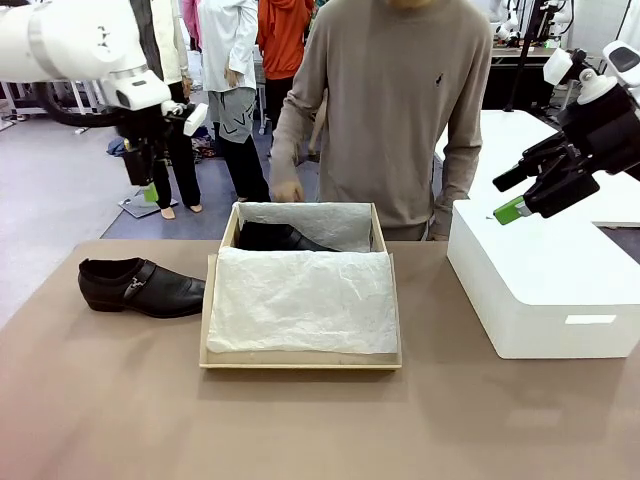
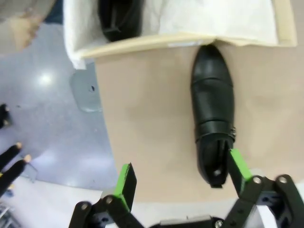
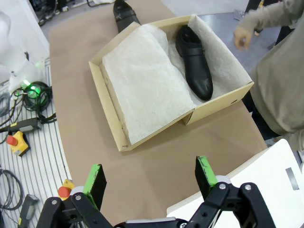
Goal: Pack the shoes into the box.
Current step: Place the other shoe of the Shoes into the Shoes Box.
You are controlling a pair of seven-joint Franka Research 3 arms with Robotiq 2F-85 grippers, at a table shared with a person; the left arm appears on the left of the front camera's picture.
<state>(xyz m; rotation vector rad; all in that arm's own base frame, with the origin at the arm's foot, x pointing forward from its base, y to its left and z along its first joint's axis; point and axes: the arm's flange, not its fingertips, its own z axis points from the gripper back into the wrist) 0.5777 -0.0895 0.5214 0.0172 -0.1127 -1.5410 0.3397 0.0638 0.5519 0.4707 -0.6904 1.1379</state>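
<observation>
Room's bright and even, lit from overhead, so shadows are soft: just a faint dark band on the table [image 1: 300, 410] under the box [image 1: 300, 358]. In the front view the left claw [image 1: 148, 185] looks smeared. Its own wrist camera is soft all over, with a glare spot on the floor [image 2: 45, 78] up-left of its fingers and a dull sheen on the shoe [image 2: 212, 109] just ahead. Past the right claw [image 3: 151, 167] it's sharper, with a little wide-angle bend toward the edges.
</observation>
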